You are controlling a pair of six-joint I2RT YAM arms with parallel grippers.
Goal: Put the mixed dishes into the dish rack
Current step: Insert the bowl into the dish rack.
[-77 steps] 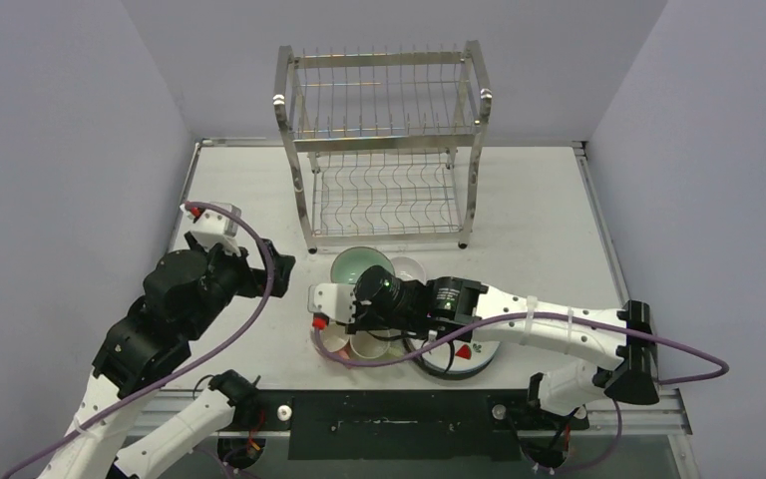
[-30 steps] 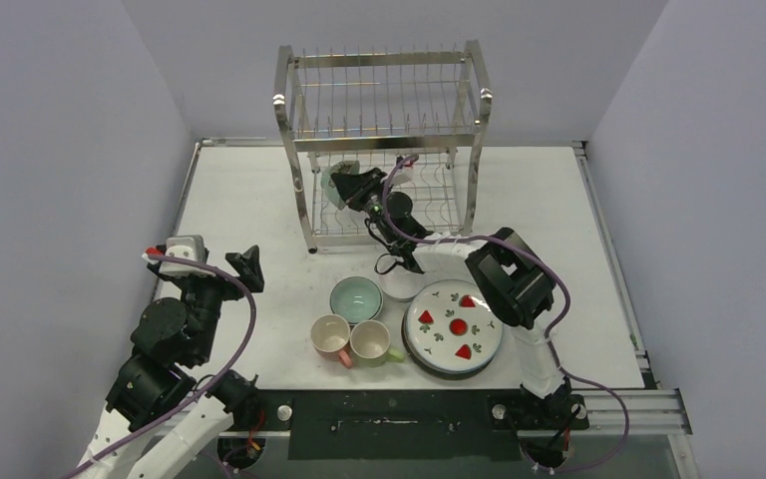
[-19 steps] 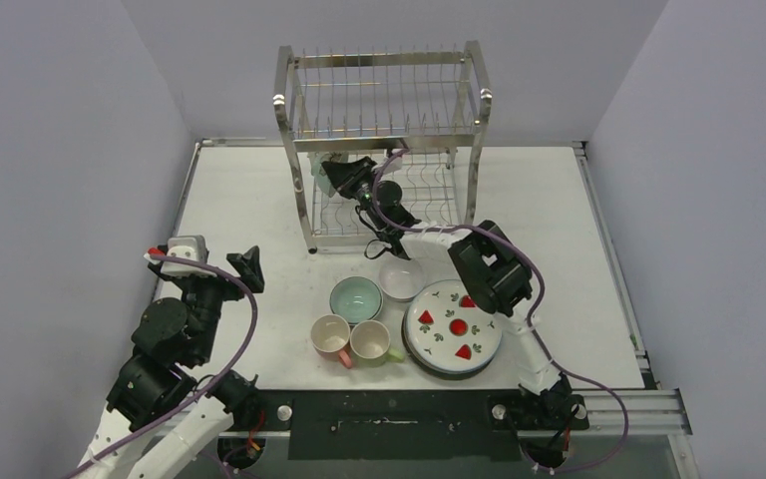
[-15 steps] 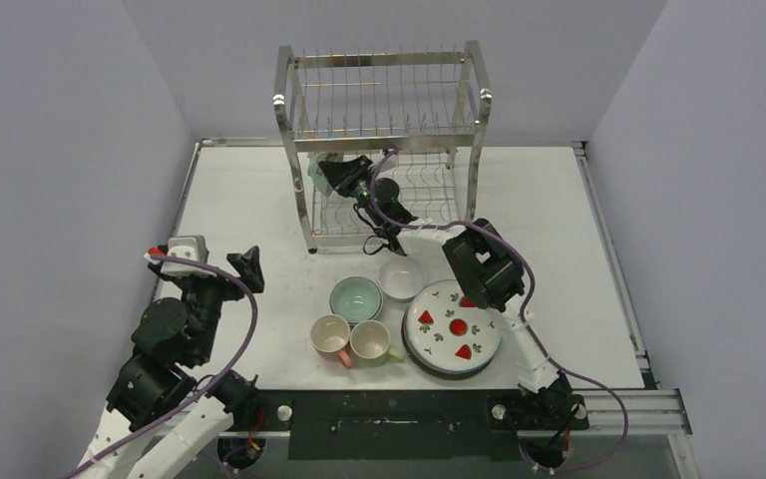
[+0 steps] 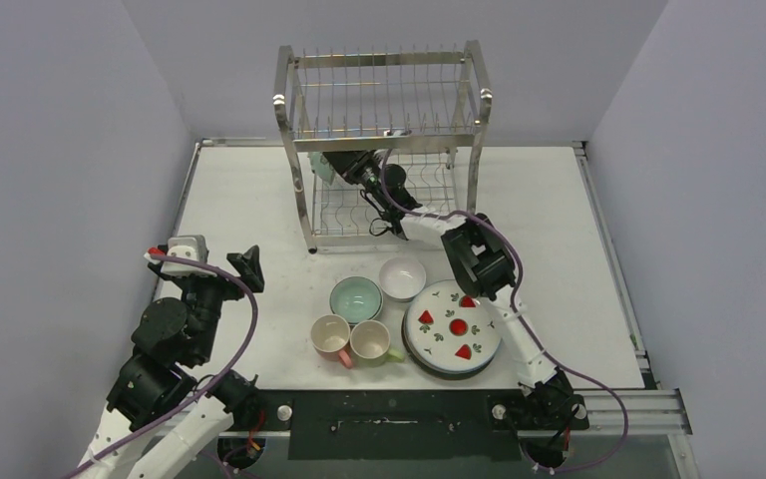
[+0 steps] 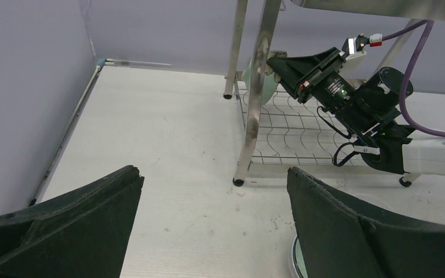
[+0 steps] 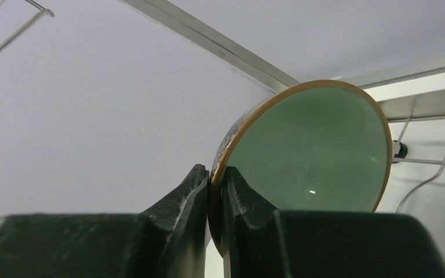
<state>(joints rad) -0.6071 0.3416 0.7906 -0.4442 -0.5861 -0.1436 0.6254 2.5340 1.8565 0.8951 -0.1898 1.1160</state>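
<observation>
As the right arm is reaching deep into the lower tier of the dish rack [image 5: 379, 58], the right tool [image 7: 214, 174] is clamping together on the rim of a brown-rimmed bowl [image 7: 307, 150]. It is carrying the bowl on edge at the rack's left end, just inside the left posts. The bowl is lying straight ahead of the tool's tips, its green hollow facing back toward the wrist and its rim standing roughly upright above the wire floor. Whether it is touching the wires cannot be told. Setting it down is looking like a matter of lowering it onto the wires before the tool lets go, and a tilt could be sending it rolling.

The left tool [image 6: 211, 176] is hanging wide apart and holding nothing at the near left of the tabletop [image 5: 249, 190], well apart from the rack, so the right arm is by far the nearer.

Waiting in front of the rack are two bowls, a mint-green bowl [image 5: 356, 296] and a white bowl [image 5: 402, 277], and two mugs, a pink mug [image 5: 331, 337] and a green mug [image 5: 371, 341]. Beside them a strawberry plate [image 5: 454, 326] is sitting on a darker rim that is suggesting a second plate beneath. That is making three bowls, two mugs and at least one plate.
</observation>
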